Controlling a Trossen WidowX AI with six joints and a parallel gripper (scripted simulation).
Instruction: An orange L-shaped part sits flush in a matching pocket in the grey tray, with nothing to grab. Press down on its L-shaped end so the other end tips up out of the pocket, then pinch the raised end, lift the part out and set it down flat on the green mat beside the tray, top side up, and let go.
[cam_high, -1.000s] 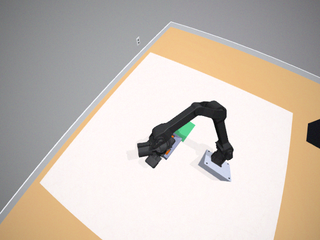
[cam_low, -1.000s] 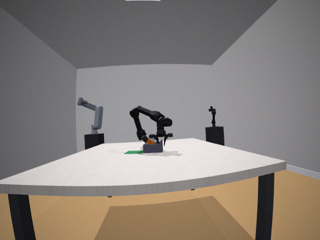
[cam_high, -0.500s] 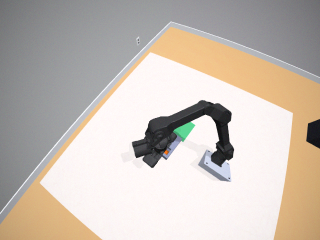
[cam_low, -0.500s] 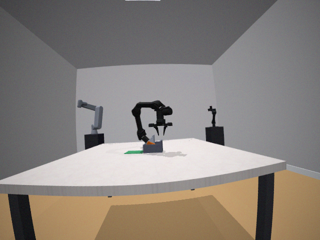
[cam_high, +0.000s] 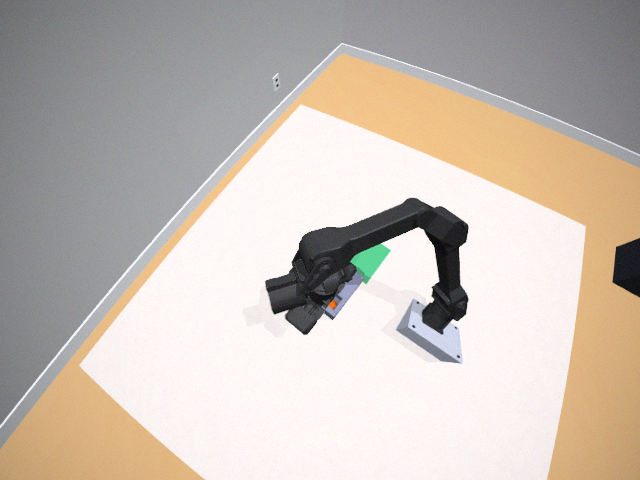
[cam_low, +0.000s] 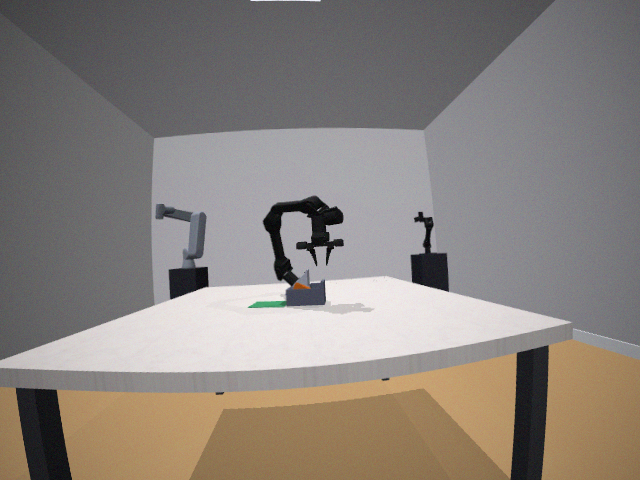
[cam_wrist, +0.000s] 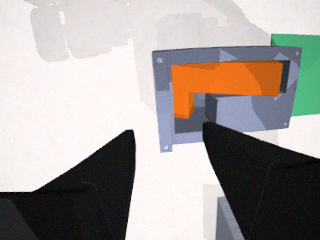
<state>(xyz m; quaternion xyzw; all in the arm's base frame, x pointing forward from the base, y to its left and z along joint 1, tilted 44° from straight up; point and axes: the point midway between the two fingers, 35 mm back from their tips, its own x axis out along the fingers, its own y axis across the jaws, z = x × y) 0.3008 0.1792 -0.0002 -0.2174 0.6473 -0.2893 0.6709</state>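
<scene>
Overhead, the arm (cam_high: 382, 225) (cam_low: 276, 242) partly covers the grey tray (cam_high: 336, 313) (cam_low: 306, 297) (cam_wrist: 164, 122), with a bit of the orange part (cam_high: 332, 304) (cam_low: 300, 285) (cam_wrist: 225, 78) visible in it. From outside, the claw (cam_high: 324, 289) (cam_low: 321, 265) (cam_wrist: 168, 134) hangs above the tray, fingers apart and holding nothing, while orange shows above the wall near the green mat (cam_high: 375, 260) (cam_low: 267, 304) (cam_wrist: 306, 75). At the wrist, the L lies within the tray's pocket.

Bright tabletop, soft pale shadows.
</scene>
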